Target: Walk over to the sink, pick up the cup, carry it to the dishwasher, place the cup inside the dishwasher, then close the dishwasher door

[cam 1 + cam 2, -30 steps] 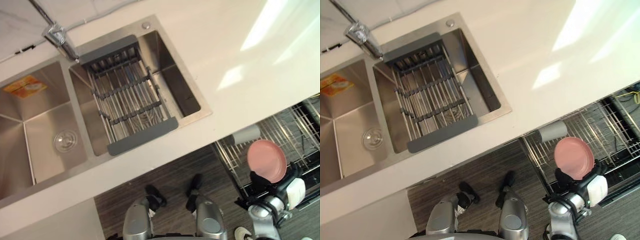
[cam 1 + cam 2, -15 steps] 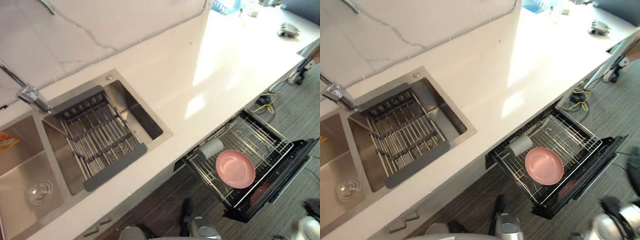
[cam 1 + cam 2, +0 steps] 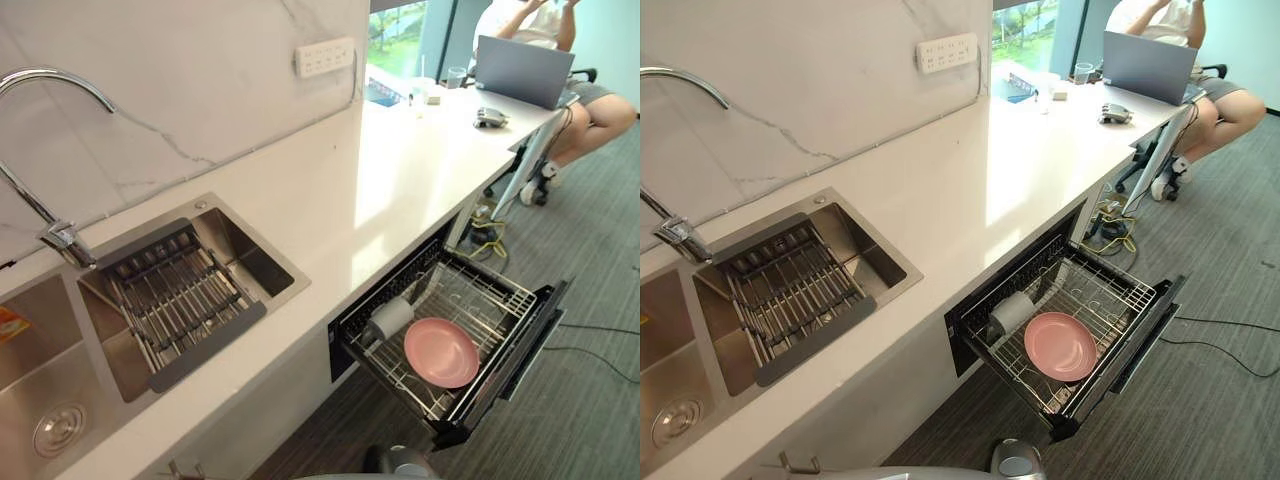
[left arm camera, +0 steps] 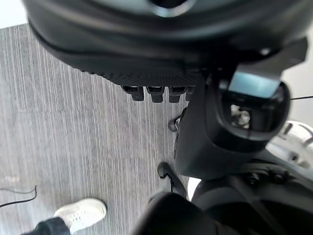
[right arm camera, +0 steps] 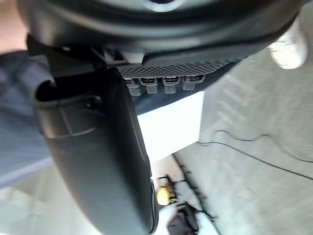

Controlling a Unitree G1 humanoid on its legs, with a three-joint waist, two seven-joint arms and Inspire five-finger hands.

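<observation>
- Already the cup (image 3: 390,318) lies on its side in the dishwasher rack (image 3: 480,295), at 5 o'clock in the left eye view, with the pink plate (image 3: 441,352) just beside it at its 4 o'clock.
- It looks light, stiff and smooth-walled, probably breakable. If it needs re-seating, take it round the mid-wall, not the rim.
- Dishwasher door (image 3: 522,348) is open; the sink (image 3: 250,258) is at the cup's 9 o'clock.
- Left hand (image 4: 146,58), right hand (image 5: 161,44): both open.

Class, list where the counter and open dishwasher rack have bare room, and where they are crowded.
Free: counter between sink and laptop; dishwasher rack beyond the pink plate, toward the laptop end. Crowded: rack by the cup and plate; counter's end round the laptop.
</observation>
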